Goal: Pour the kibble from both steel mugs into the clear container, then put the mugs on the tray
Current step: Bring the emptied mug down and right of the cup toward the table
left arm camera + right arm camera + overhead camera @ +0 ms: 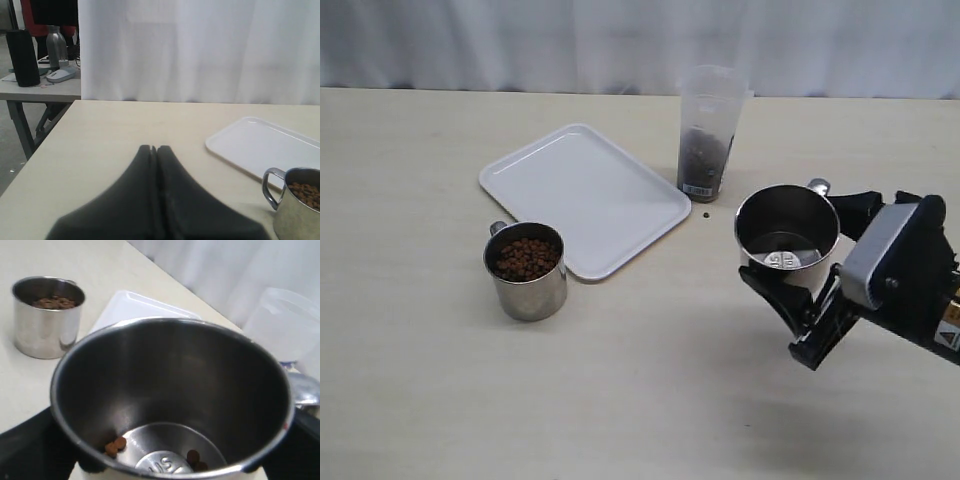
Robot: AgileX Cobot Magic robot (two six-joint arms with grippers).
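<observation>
- Exterior: right claw [812, 250] grasps the near-empty mug [787, 215] near the worktop's [420, 380] right edge; full mug [527, 270] just beside the tray's [585, 195] near edge; container [708, 130], holding kibble [704, 155], by its right corner.
- Left wrist: left claw [154, 150] clenched, empty, over the worktop.
- Right wrist: a few pellets [116, 445] lie in the near-empty mug.

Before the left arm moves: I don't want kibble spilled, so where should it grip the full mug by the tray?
Probably the plain wall of the full mug, below the rim, level, from its front left in the exterior view. It stands upright, kibble high inside, handle at back left, tray close on the right.
</observation>
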